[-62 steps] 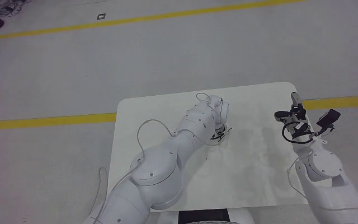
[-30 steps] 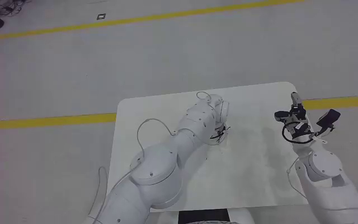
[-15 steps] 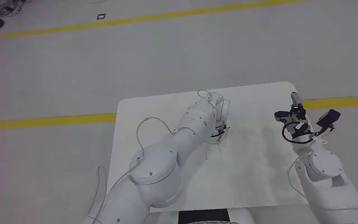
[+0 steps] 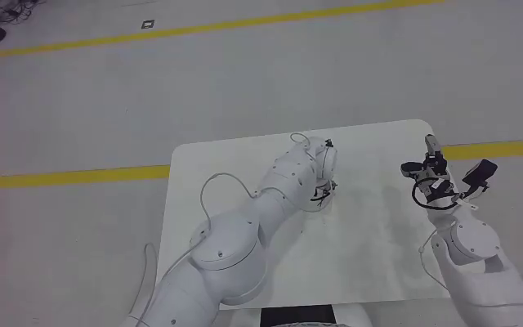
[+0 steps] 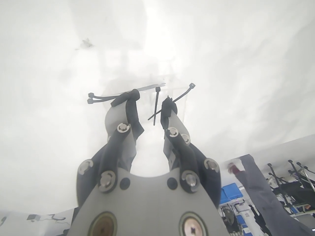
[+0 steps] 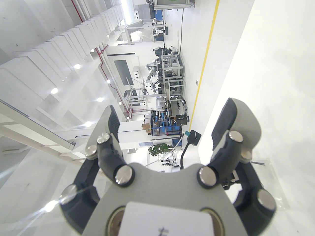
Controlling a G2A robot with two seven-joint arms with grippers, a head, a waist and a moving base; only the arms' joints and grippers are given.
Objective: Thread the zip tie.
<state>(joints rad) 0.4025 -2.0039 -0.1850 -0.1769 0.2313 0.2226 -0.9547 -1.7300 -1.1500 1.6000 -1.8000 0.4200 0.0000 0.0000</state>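
Thin black zip ties (image 5: pixel 156 104), each with a small square head, are lying scattered on the white surface (image 5: pixel 221 50) beneath the left gripper (image 5: pixel 150 98). Its fingers are standing released, one tie between them. The right gripper (image 6: pixel 170 108) is hovering at the surface's edge, fingers released. Since two seconds ago, the left wrist has turned slightly.

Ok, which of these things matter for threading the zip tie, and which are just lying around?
Job:
black zip ties
left gripper, open over them
right gripper, open and empty

Lying about:
clear plastic bag
small dark speck
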